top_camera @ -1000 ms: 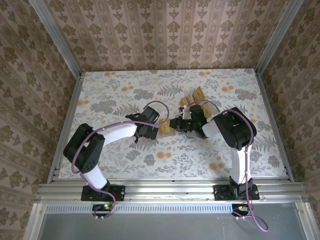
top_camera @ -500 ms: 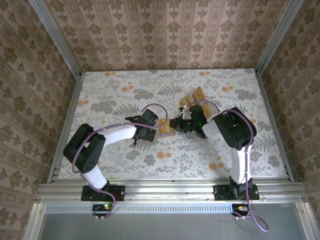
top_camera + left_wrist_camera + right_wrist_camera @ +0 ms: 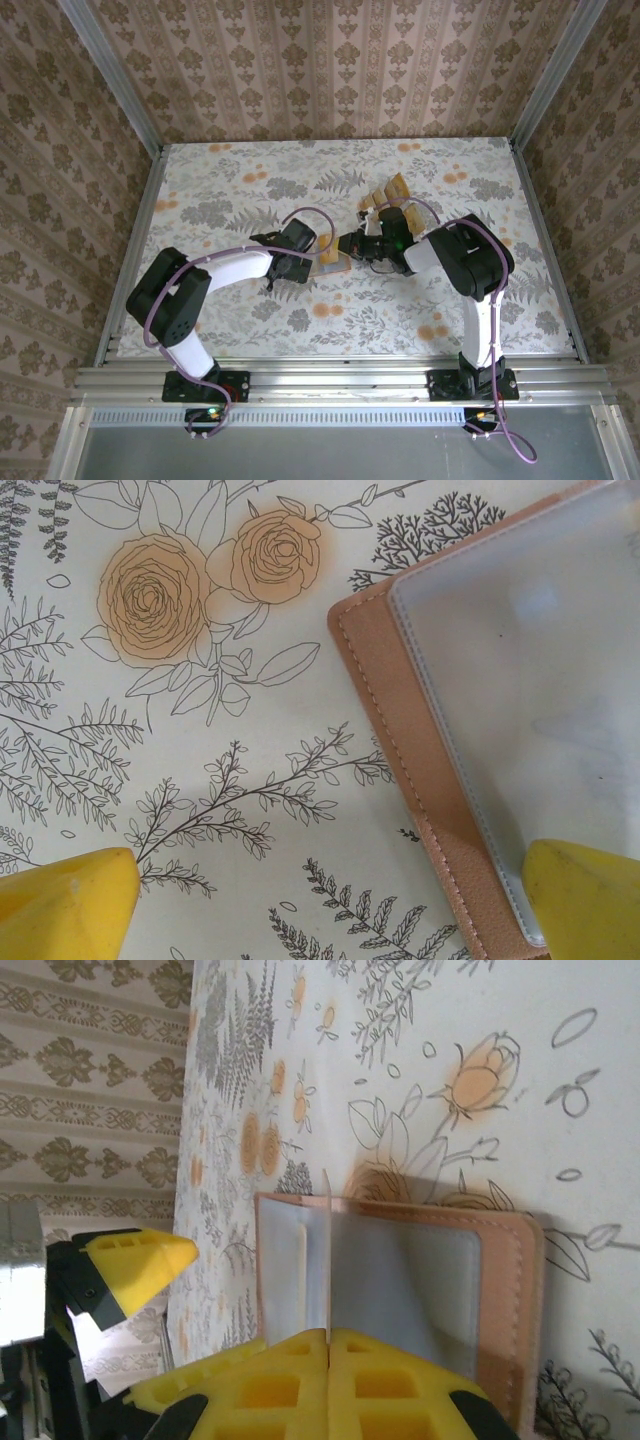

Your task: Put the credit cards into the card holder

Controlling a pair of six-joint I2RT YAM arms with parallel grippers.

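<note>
The card holder [image 3: 331, 262] lies open on the floral table, salmon-pink with a greyish inner face [image 3: 530, 660]. My right gripper [image 3: 328, 1338] is shut on a thin pale inner leaf [image 3: 328, 1250] of the card holder [image 3: 505, 1290], which stands upright, edge-on. In the top view the right gripper [image 3: 352, 246] reaches the holder from the right. My left gripper [image 3: 330, 910] is open, one yellow fingertip [image 3: 65, 905] over bare table and the other [image 3: 585, 895] over the holder's inner face. It sits at the holder's left side [image 3: 310, 262]. Several tan credit cards [image 3: 386, 194] stand fanned behind the right gripper.
The flowered tablecloth [image 3: 230, 200] stretches wide to the left and far side. Patterned walls and metal rails [image 3: 135, 250] border the table. The left gripper's yellow fingertip [image 3: 140, 1260] shows beyond the holder in the right wrist view.
Both grippers and the holder have stayed about where they were. The right gripper's hold has not changed and the left stays open.
</note>
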